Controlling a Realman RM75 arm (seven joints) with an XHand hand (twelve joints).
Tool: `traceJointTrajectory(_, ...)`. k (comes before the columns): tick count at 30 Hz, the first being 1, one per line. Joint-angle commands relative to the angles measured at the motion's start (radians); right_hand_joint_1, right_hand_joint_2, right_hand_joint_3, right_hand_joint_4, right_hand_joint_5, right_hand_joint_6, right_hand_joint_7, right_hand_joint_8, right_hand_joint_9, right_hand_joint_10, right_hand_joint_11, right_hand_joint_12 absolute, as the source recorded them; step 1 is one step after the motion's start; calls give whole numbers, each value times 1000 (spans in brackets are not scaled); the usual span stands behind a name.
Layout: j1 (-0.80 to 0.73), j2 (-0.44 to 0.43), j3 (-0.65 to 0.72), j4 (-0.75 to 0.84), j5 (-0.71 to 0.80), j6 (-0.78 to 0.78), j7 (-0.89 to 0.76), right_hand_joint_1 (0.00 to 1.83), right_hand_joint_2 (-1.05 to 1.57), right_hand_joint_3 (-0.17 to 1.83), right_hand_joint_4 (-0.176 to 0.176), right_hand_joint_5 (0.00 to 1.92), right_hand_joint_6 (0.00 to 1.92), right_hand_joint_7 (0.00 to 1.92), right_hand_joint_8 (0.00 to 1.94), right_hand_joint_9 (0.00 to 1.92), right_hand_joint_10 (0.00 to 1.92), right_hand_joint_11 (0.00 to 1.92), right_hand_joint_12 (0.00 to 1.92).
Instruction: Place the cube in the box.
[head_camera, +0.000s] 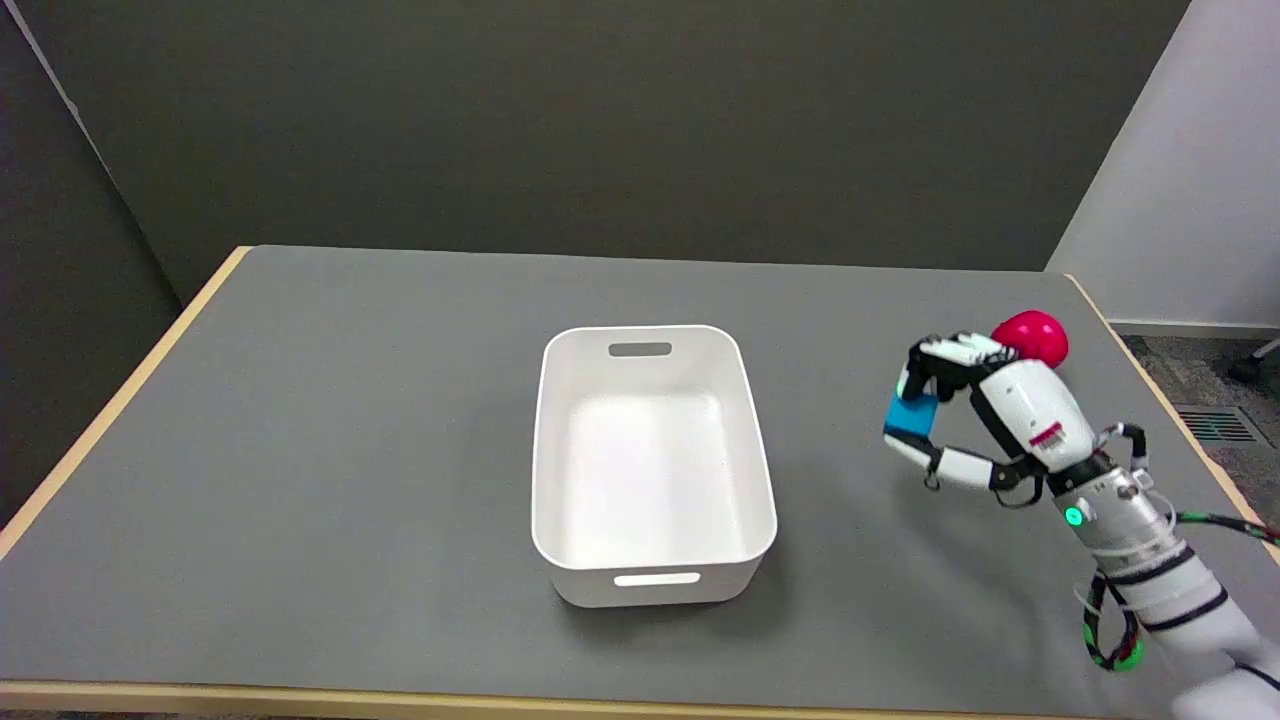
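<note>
The white box sits mid-table, open and empty, handles fore and aft, ready to receive. To its right, well apart from it, the right hand curls around the blue cube, apparently pinching it for carrying. A red ball lies just behind. Grey table, wooden edging, dark wall.

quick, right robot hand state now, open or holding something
Right robot hand: holding the blue cube, pinched between its fingers, to the right of the white box.
</note>
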Motion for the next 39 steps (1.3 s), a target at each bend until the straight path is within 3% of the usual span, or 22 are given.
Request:
traceJointTrajectory(1,156,58,10,159,-31,-45,0,1346,965,567,-140,657,1424,814,1422,765,1712,529,1921)
traceJointTrajectory(5,192,42,15,247,-76,-115,-2,1351,870,776,-144,657,1498,824,1484,791,1766,568,1921)
traceJointTrajectory(11,208,17,-42,381,-79,-203,-21,1349,875,772,-144,653,1501,821,1487,786,1774,556,1921)
traceJointTrajectory(13,217,8,-71,399,-79,-234,-27,1345,970,563,-139,652,1428,810,1424,758,1726,490,1921)
traceJointTrajectory(27,284,-168,-313,423,-133,-557,-45,1343,977,552,-132,651,1430,803,1429,753,1725,473,1921)
traceJointTrajectory(32,295,-221,-348,425,-227,-636,-68,1344,892,753,-139,641,1510,806,1502,771,1784,478,1921)
traceJointTrajectory(38,293,-232,-389,432,-230,-641,-68,1344,896,747,-143,637,1508,806,1504,768,1786,427,1921)
traceJointTrajectory(39,293,-233,-401,435,-230,-641,-68,1338,972,602,-140,622,1487,785,1492,740,1780,435,1921)
